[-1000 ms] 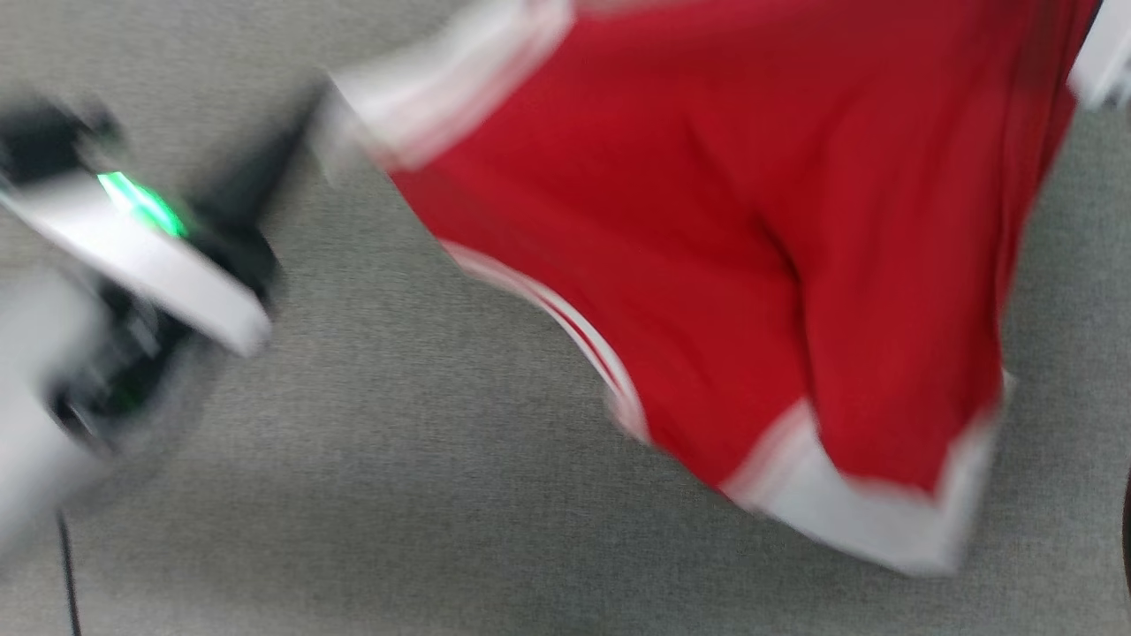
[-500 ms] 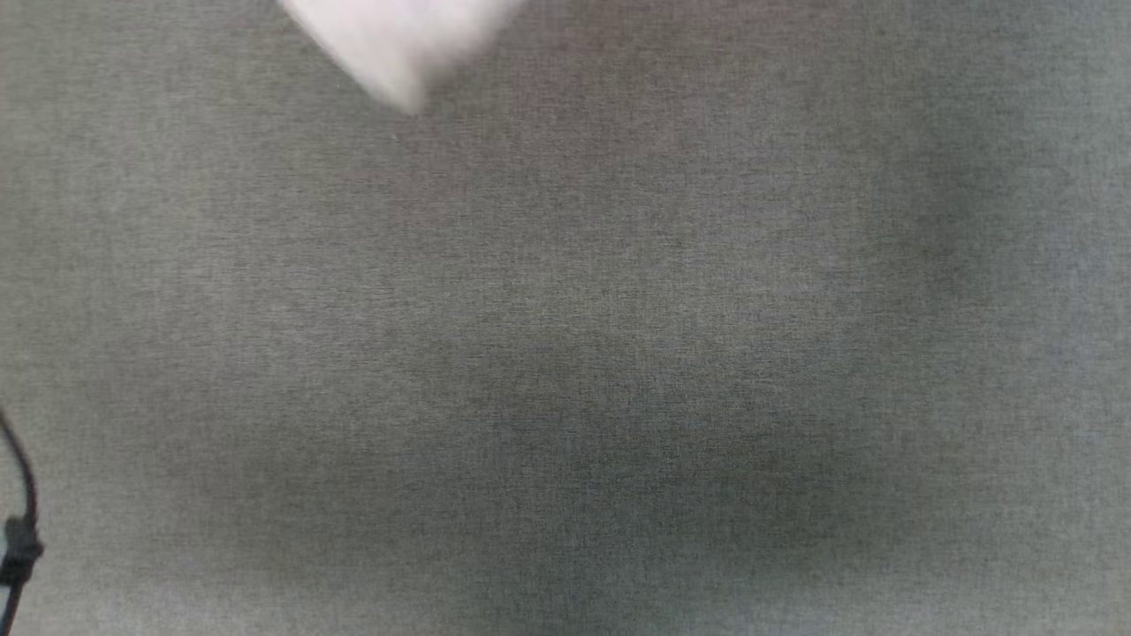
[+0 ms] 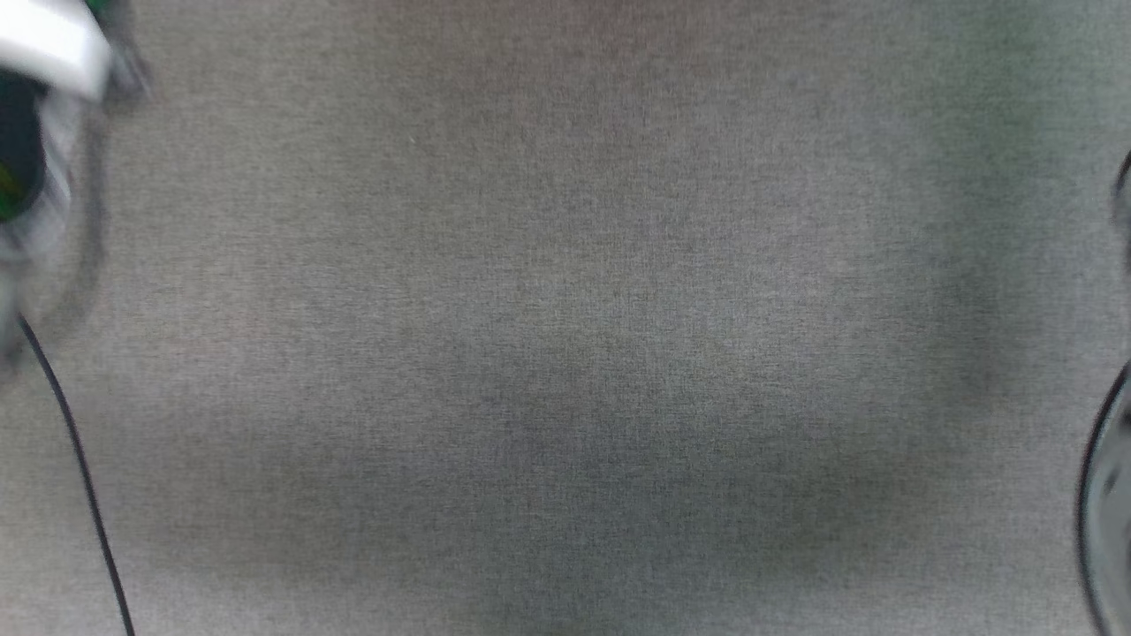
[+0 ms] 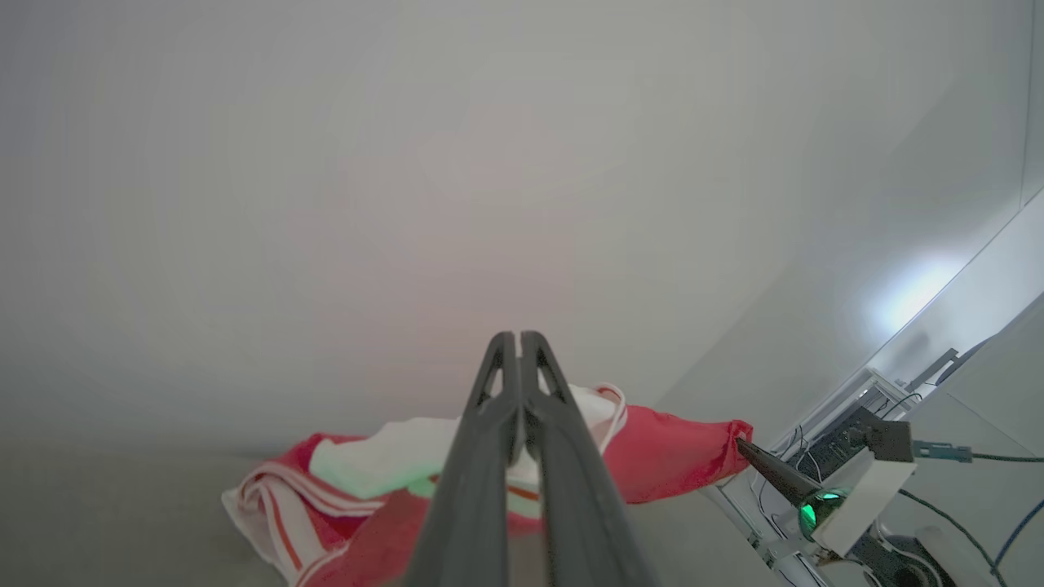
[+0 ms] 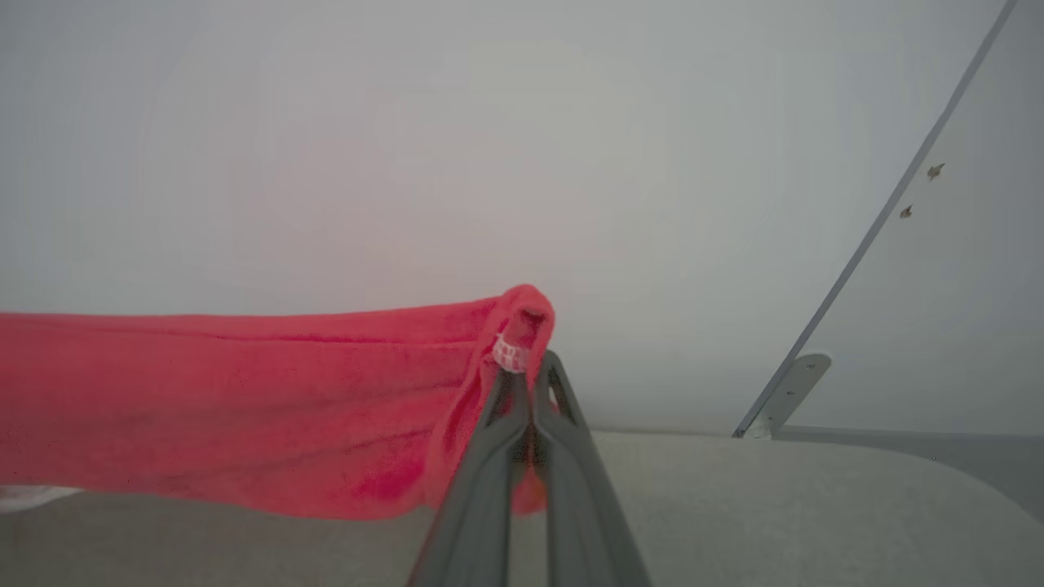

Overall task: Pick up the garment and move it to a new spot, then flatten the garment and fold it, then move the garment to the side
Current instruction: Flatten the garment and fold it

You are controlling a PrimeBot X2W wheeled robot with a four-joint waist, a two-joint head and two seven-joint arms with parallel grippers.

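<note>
The left gripper (image 4: 519,338) is pressing its fingers together, with white sleeve cloth of the garment (image 4: 669,456) showing in the slit between them lower down. The right gripper (image 5: 534,367) is pinching a bunched red edge of the shirt. From there the cloth is stretching toward 9 o'clock in the right wrist view, over the grey tabletop (image 3: 565,353). In the left wrist view its red end is reaching toward 4 o'clock. A thin black cable (image 3: 79,477) is trailing at the head view's 8 o'clock.
</note>
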